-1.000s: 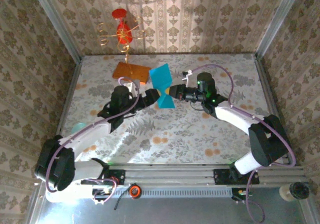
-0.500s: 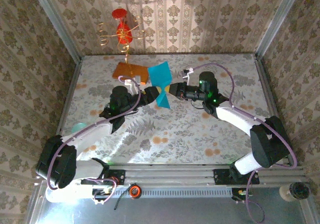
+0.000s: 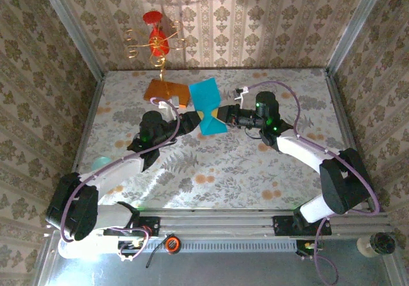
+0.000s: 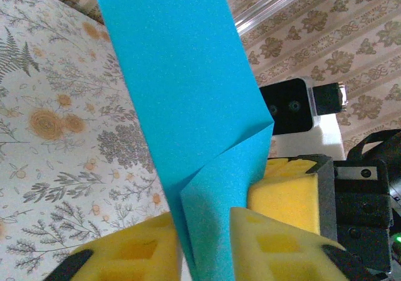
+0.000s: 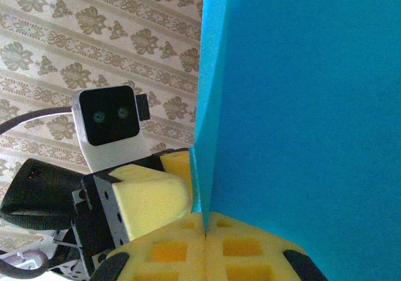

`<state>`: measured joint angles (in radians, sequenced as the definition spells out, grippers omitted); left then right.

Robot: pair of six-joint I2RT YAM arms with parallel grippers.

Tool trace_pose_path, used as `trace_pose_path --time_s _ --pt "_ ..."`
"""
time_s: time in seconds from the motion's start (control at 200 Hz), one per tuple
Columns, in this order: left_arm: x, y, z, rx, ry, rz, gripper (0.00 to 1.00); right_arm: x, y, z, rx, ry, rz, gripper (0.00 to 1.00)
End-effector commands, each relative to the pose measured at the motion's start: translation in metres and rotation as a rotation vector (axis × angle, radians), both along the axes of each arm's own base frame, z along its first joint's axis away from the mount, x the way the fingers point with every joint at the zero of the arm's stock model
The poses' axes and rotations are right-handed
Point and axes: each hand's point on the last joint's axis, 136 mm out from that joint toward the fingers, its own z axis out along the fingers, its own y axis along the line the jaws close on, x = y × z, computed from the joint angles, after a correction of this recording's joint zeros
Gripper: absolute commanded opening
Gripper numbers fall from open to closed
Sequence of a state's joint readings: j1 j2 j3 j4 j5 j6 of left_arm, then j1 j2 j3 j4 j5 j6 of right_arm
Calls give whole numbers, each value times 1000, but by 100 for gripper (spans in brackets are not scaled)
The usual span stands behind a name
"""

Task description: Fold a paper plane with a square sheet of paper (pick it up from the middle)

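The left arm (image 3: 121, 165) and the right arm (image 3: 307, 149) both reach from the near edge of the table (image 3: 255, 171) toward its far middle, and the 2 grippers meet there almost tip to tip. The left gripper (image 3: 190, 122) has its yellow pads (image 4: 135, 253) closing on the square sheet of paper (image 3: 204, 101). The right gripper (image 3: 221, 115) has its pads (image 5: 250, 249) pressed together, with the sheet's edge pinched in the seam.

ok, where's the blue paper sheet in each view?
top external: sheet just above picture centre.
left wrist: sheet runs from top edge down between left fingers.
right wrist: sheet covers right half, edge pinched in right fingers.
Shared landmark: floral wallpaper behind.
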<state>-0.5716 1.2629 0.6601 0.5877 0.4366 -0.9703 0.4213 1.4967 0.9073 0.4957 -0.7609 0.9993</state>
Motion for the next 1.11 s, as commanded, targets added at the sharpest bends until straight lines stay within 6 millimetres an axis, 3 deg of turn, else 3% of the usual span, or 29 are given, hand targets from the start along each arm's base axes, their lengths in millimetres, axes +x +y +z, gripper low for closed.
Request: trace_pose_path --time_s 0.0,0.14,0.28,0.44,0.585,0.605,0.74,0.895,1.1 --pt "-1 5 8 -3 -51 19 22 -6 -3 7 10 -17 12 8" --pt "0 6 5 8 -42 24 14 -6 -4 1 -14 -8 3 14" --pt "1 7 1 32 -32 19 8 -4 -13 -13 -78 16 -35 32" --pt "-2 15 -7 151 -27 26 5 2 -37 -35 -138 65 -123 51" --pt "-6 34 -29 394 -1 55 6 10 -71 -65 -208 133 -238 60" --pt "-7 36 -31 438 -5 51 6 10 -77 -59 -212 114 -261 61" --pt "-14 57 -56 809 31 37 7 12 -109 -79 -319 154 -361 63" --pt "-5 84 -65 1169 60 110 7 11 -149 -94 -444 207 -481 64" --pt "11 84 -75 1454 74 184 7 5 -197 -108 -557 262 -644 64"
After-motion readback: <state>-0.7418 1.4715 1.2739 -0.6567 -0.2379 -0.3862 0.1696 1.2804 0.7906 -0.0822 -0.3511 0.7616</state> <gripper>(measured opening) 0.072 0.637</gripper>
